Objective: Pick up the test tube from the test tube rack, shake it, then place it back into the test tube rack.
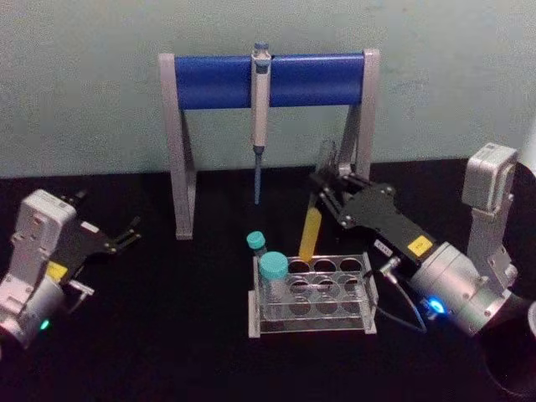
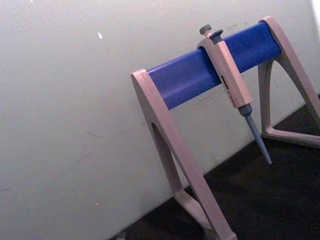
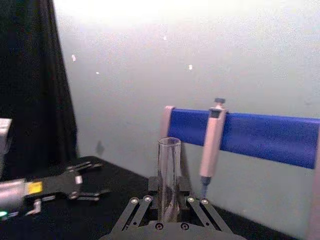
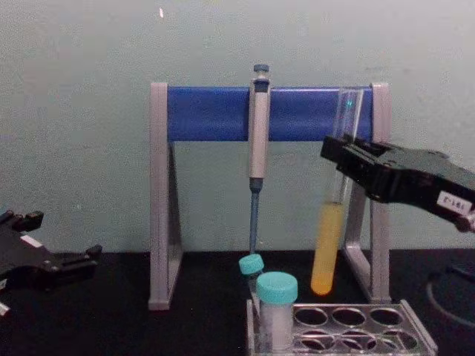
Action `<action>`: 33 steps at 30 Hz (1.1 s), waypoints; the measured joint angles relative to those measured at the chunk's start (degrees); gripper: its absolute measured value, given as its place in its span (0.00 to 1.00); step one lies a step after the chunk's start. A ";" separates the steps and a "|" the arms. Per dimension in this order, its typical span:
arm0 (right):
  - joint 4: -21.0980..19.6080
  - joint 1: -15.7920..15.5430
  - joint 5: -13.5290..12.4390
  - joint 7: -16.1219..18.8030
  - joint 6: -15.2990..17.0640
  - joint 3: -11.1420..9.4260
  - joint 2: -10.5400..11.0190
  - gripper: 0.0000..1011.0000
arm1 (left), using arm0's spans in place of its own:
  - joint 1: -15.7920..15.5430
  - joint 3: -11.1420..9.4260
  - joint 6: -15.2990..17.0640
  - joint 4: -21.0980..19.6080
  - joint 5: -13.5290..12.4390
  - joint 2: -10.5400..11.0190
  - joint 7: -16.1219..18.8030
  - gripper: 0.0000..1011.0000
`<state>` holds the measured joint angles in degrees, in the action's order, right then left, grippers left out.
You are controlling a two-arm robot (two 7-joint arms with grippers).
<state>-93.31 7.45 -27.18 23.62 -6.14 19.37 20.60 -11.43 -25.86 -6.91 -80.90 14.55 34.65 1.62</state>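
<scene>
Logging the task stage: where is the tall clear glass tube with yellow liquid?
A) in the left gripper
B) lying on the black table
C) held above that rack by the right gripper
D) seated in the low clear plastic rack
C: the right gripper clamps the glass tube, whose bottom hangs clear above the plastic rack.

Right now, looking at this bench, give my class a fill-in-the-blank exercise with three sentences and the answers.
1. The black gripper shut on the tall clear glass test tube of yellow liquid belongs to the robot's ____ arm.
2. That tube's base hangs ____ the low clear plastic rack.
3. The open left gripper, idle off to the side, holds ____.
Answers: right; above; nothing.
</scene>
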 joint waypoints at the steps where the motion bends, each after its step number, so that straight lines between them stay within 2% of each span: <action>1: 0.24 0.11 0.17 -0.19 -0.22 -0.06 -0.11 0.23 | 0.00 0.00 0.00 0.00 0.00 0.00 0.00 0.99; 10: 1.19 0.28 2.05 -1.87 -1.51 -1.44 -0.86 0.23 | 0.00 0.00 0.00 0.00 0.00 0.00 0.00 0.99; 19: -0.07 -0.79 3.64 -2.94 -1.34 -2.67 -0.37 0.23 | 0.00 0.00 0.00 0.00 0.00 0.00 0.00 0.99; 20: -1.39 -1.78 4.93 -3.87 -0.91 -3.40 0.29 0.23 | 0.00 0.00 0.00 0.00 0.00 0.00 0.00 0.99; 24: -3.29 -3.19 6.09 -4.61 -0.05 -4.21 1.25 0.23 | 0.00 0.00 0.00 0.00 0.00 0.00 0.00 0.99; 26: -5.71 -4.84 6.89 -5.08 1.97 -4.78 2.36 0.23 | 0.00 0.00 0.00 0.00 0.00 0.00 0.00 0.99; 27: -5.71 -4.84 6.89 -5.08 1.97 -4.78 2.36 0.23 | 0.00 0.00 0.00 0.00 0.00 0.00 0.00 0.99; 30: -8.19 -6.37 7.12 -4.85 4.87 -4.98 3.70 0.23 | 0.00 0.00 0.00 0.00 0.00 0.00 0.00 0.99; 33: -9.90 -7.26 6.07 -3.25 7.02 -4.80 4.71 0.23 | 0.00 0.00 0.00 0.00 0.00 0.00 0.00 0.99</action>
<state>-103.21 0.19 -21.11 20.37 0.88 14.58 25.31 -11.43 -25.86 -6.91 -80.90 14.55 34.65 1.62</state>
